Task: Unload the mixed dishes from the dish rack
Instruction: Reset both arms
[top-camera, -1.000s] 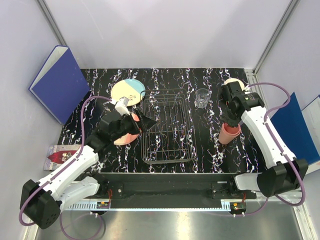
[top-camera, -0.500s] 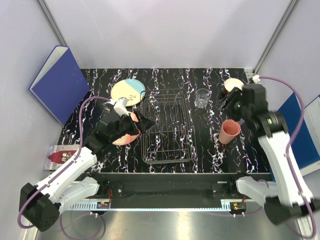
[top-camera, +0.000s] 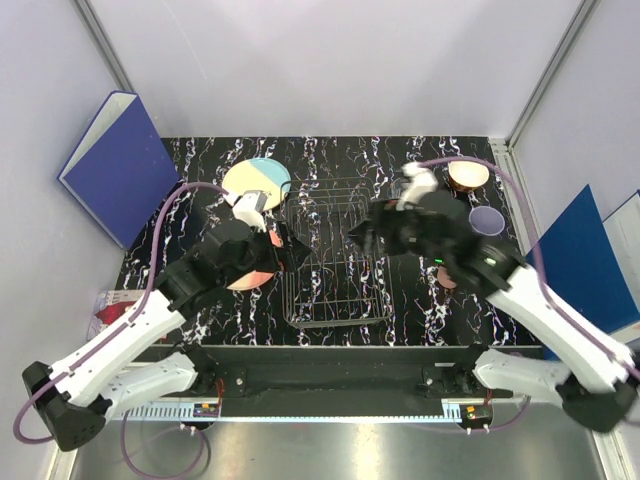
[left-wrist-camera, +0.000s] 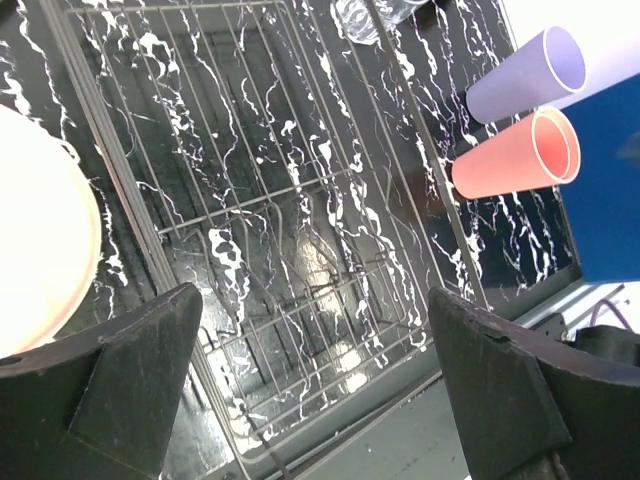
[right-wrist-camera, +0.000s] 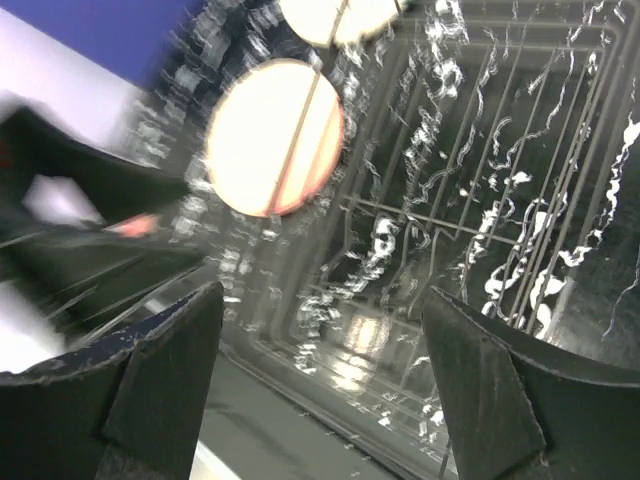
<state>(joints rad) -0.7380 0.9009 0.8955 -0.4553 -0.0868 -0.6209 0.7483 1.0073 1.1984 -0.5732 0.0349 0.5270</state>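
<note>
Gaping empty, left gripper and right gripper overhang the dish rack.

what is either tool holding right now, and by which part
Nothing: the left tool and the right tool are both open and empty above the dish rack.

The black, white-veined table is carrying the wire dish rack at its middle. A blue-and-cream plate is lying toward the far edge, just left of the rack, and a salmon-pink plate is lying nearer, beside the rack's left side. A cream bowl is sitting at the far right corner. A lavender cup and a salmon-pink cup are standing side by side near the right edge.
</note>
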